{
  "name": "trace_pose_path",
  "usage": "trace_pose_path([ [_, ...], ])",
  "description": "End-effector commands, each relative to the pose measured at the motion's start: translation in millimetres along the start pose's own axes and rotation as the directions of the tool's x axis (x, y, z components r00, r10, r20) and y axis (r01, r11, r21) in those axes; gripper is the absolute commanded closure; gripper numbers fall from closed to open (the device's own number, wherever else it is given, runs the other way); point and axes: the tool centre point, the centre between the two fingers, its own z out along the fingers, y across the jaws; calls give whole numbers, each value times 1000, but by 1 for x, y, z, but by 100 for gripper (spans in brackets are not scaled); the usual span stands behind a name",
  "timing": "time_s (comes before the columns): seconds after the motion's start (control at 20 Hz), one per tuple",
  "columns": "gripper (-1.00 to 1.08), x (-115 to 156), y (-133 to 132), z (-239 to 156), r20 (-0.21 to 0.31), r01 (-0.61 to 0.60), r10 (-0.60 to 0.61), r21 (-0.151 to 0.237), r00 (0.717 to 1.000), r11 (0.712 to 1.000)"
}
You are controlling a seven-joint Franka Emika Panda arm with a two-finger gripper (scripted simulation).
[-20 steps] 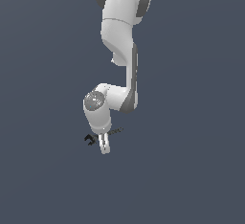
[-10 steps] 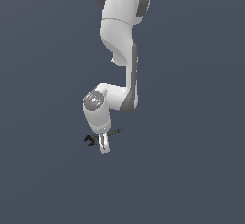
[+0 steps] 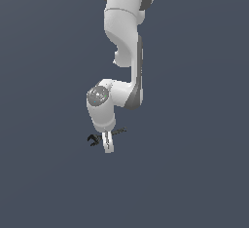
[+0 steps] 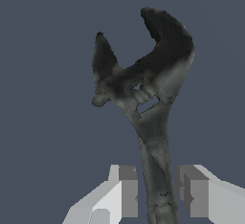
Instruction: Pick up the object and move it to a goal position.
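Note:
The object, a dark grey-black wrench (image 4: 143, 84), fills the wrist view with its open-jaw head pointing away from my gripper (image 4: 158, 192). Its slim handle runs between my two white fingers (image 4: 125, 189), which are closed on it. In the exterior view the wrench (image 3: 92, 140) hangs from the gripper just above the flat dark surface. Its head pokes out toward that view's left of my gripper (image 3: 108, 145), and its handle end shows on the right.
The white arm (image 3: 124, 42) rises above the gripper in the exterior view. A plain dark blue-grey surface (image 3: 194, 173) surrounds everything, and no other object shows.
The arm and wrench have risen a little together. The gripper holds the wrench's handle.

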Motion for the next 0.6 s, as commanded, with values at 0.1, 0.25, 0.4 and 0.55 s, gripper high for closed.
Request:
trace_pose_path([
  [0.1, 108, -14, 2, -28, 0, 0, 0, 2, 1000, 1000],
  [0.25, 108, -26, 5, -54, 1, 0, 0, 2, 1000, 1000],
  [0.4, 108, -40, 8, -84, 2, 0, 0, 2, 1000, 1000],
  [0.55, 108, -55, 12, -117, 2, 0, 0, 2, 1000, 1000],
])
